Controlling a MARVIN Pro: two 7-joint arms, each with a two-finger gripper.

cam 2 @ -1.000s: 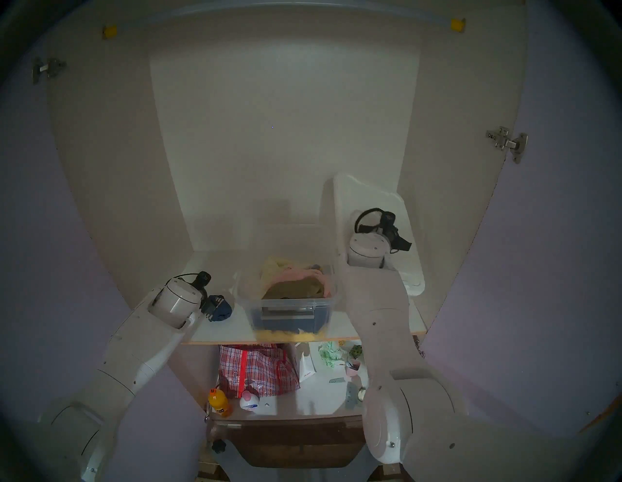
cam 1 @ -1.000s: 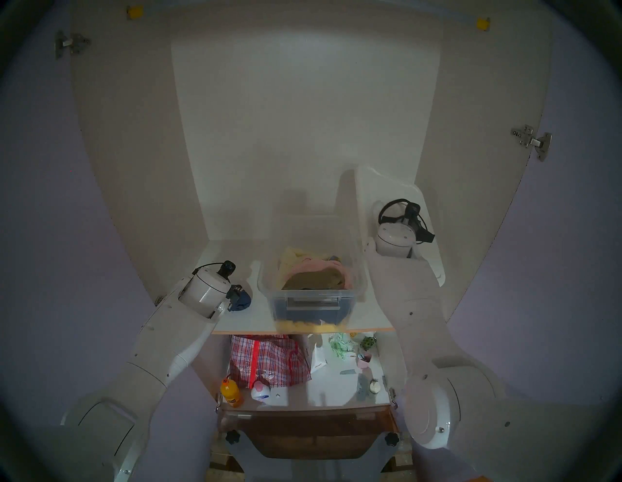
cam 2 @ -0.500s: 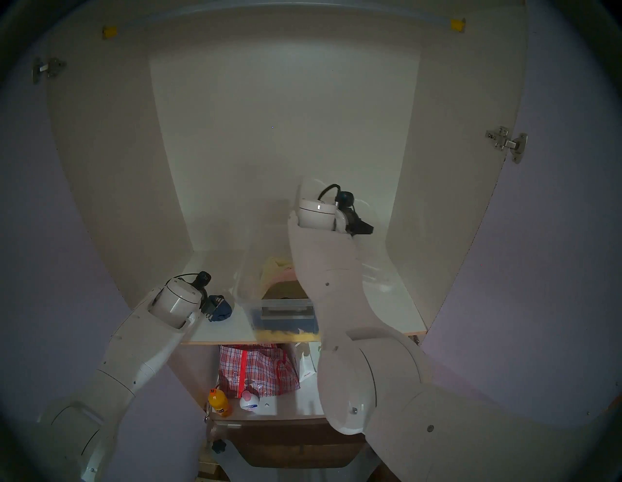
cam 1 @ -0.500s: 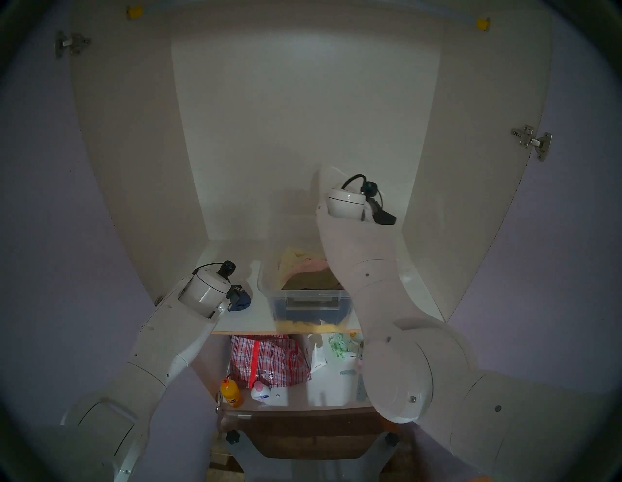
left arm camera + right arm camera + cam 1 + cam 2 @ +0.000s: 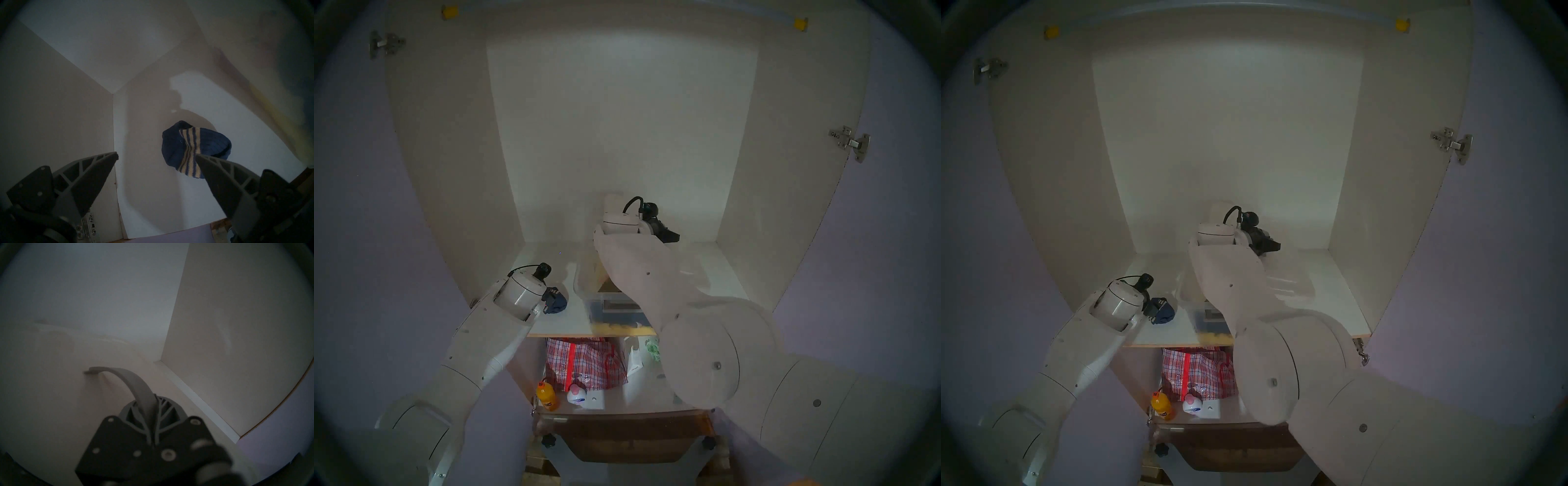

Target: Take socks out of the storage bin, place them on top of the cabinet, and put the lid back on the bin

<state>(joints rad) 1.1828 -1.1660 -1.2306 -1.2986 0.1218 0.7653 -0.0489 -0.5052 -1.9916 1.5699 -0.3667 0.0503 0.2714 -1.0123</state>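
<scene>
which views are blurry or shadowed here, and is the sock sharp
Left wrist: the socks are sharp, arm shadow across the shelf, storage bin smeared out of focus. Right wrist: dim, right gripper body blurred. Head views: dark fisheye rim, right arm hazy.

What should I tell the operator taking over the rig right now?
Left gripper: open, empty, beside the socks.
Right gripper: shut on the lid's grey strap handle.
Socks lie on the cabinet shelf, left of the storage bin.
Lid is held above the bin; whether it touches the rim is hidden.
Done: socks out and placed.
Left: seat the lid, release.
</scene>
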